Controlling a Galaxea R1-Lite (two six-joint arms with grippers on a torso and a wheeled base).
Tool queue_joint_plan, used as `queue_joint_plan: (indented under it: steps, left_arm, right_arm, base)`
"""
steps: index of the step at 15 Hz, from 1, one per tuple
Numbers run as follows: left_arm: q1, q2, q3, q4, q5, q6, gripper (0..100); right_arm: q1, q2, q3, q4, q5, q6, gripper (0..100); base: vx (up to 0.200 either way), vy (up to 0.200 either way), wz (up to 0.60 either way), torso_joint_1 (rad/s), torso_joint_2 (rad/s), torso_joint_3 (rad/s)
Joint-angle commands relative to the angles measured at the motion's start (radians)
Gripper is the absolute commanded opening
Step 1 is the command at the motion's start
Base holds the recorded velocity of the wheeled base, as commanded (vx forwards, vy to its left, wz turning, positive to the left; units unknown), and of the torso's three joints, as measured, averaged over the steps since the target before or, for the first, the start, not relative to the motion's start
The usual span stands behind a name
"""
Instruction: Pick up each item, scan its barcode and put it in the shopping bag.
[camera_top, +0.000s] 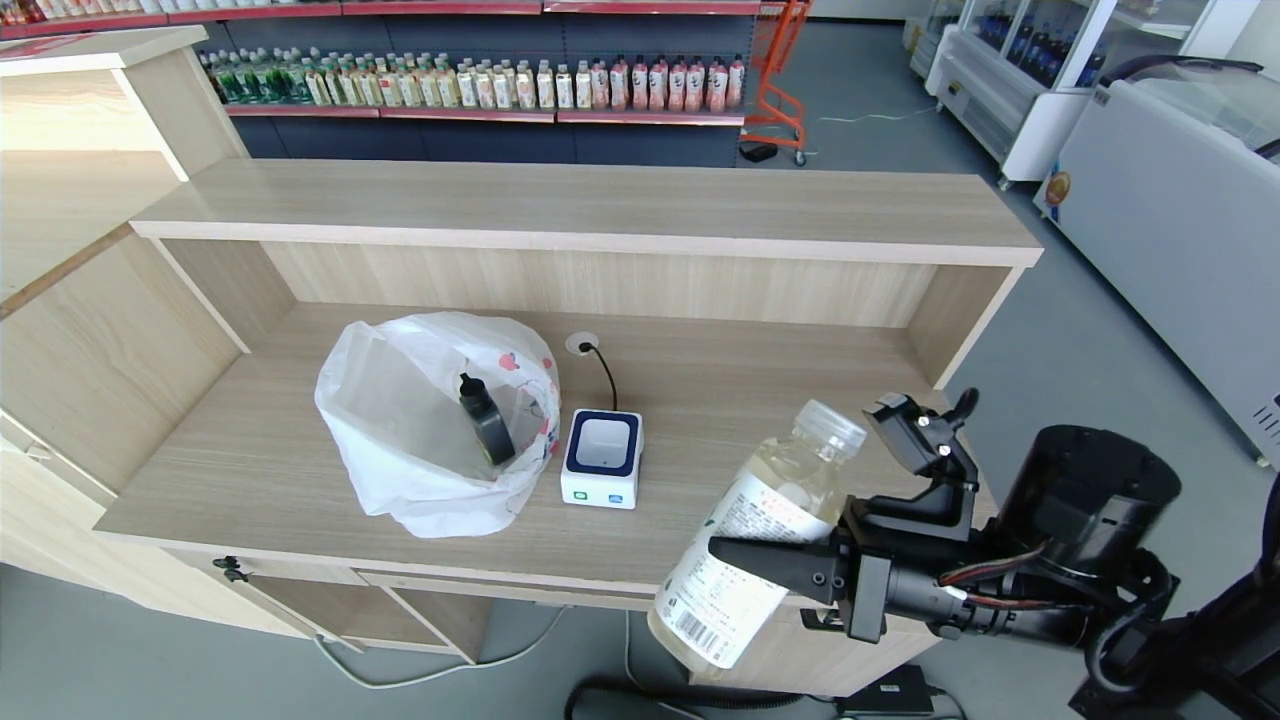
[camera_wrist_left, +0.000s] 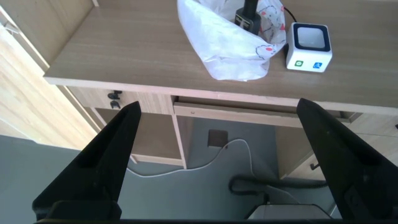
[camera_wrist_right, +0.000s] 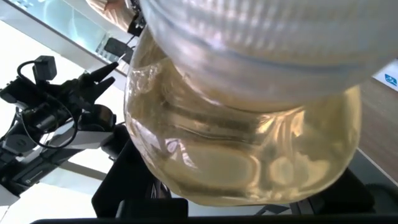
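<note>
Right tool clamps a tilted clear plastic bottle of pale liquid, its white label showing a barcode. Left tool gapes wide before the wooden desk.

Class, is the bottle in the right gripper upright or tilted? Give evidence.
Tilted. The bottle held by the right gripper slants: its cap sits high, well right of its base.

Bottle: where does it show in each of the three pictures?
Head view: bottle tilted in the right pincer, over the counter's front edge.
Left wrist view: not in it.
Right wrist view: bottle close up, cap nearest.
Shared landmark: scanner, in head and left wrist views.
</note>
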Motion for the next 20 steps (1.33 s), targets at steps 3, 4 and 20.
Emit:
queue_joint_plan:
  steps: [3, 4, 20]
  left_arm:
    - [0.001, 0.0, 0.0, 0.0, 0.001, 0.0, 100]
    - [0.001, 0.0, 0.0, 0.0, 0.001, 0.0, 100]
    - [0.001, 0.0, 0.0, 0.0, 0.001, 0.0, 100]
  right_arm:
    - [0.0, 0.006, 0.008, 0.001, 0.0, -0.002, 0]
    - [0.0, 0.006, 0.008, 0.001, 0.0, -0.002, 0]
    - [-0.538, -0.312, 0.008, 0.434, -0.086, -1.164, 0]
  base:
    - [0.0, 0.0, 0.0, 0.0, 0.0, 0.0]
    - [0.0, 0.0, 0.0, 0.0, 0.0, 0.0]
    - [0.0, 0.0, 0.0, 0.0, 0.0, 0.0]
